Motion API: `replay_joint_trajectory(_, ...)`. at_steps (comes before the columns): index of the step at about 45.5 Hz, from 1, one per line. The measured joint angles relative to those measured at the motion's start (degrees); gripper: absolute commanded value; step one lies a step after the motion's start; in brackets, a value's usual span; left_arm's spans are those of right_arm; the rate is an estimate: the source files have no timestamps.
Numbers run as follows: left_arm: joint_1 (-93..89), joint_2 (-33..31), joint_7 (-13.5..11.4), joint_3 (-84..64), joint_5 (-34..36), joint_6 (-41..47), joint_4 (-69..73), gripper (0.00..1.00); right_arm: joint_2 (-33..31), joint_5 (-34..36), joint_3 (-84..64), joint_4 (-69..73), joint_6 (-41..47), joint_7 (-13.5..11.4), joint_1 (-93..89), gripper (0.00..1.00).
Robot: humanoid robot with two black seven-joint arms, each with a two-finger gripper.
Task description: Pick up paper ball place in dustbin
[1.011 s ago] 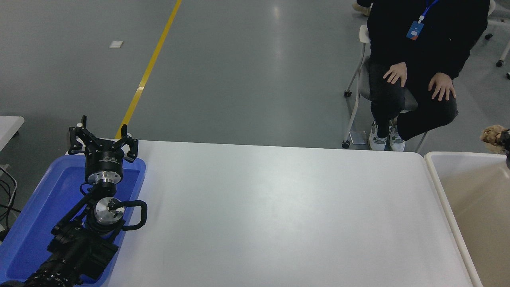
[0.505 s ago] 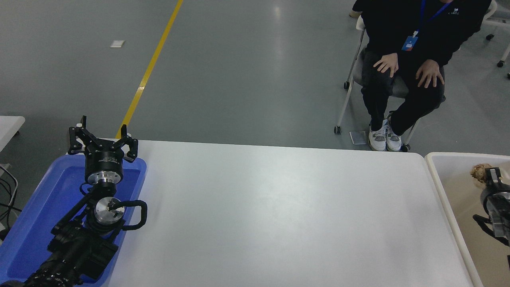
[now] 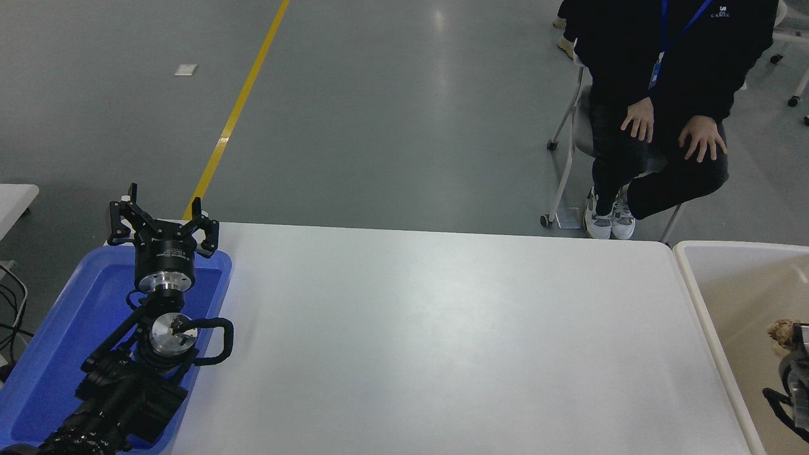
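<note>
The tan paper ball (image 3: 780, 330) is at the tip of my right gripper (image 3: 792, 335), which comes in at the right edge and is mostly cut off by the frame. The gripper holds the ball low inside the beige dustbin (image 3: 690, 268), which stands against the table's right end. My left gripper (image 3: 162, 218) is open and empty, parked over the far end of the blue tray (image 3: 57, 354) at the lower left.
The white table (image 3: 442, 335) lies between the tray and the dustbin. A person in dark clothes sits on a chair (image 3: 572, 126) beyond the table's far right corner, hands on knees.
My right gripper has carried the paper ball from above the dustbin's far rim down and toward me, deep into the bin. The person has shifted on the chair. The left arm has not moved.
</note>
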Motion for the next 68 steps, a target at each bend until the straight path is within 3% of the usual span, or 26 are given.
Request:
replay_joint_trajectory(26,0.0,0.0,0.0,0.0,0.0,0.01,0.0,0.99,-1.51,0.62,0.49,2.31,0.78,-0.22,9.43,1.0)
replay_joint_trajectory(42,0.0,0.0,0.0,0.0,0.0,0.01,0.0,0.99,-3.13,0.75,1.38,14.24,0.86,0.14,17.18,1.0)
replay_joint_trajectory(54,0.0,0.0,0.0,0.0,-0.02,0.01,0.0,0.99,-2.96,1.06,10.84,25.36,1.34,0.31,18.4,1.0)
replay_joint_trajectory(68,0.0,0.0,0.0,0.0,-0.01,0.01,0.0,0.99,1.46,3.63,24.62,31.36,6.05,0.29,16.81,1.0)
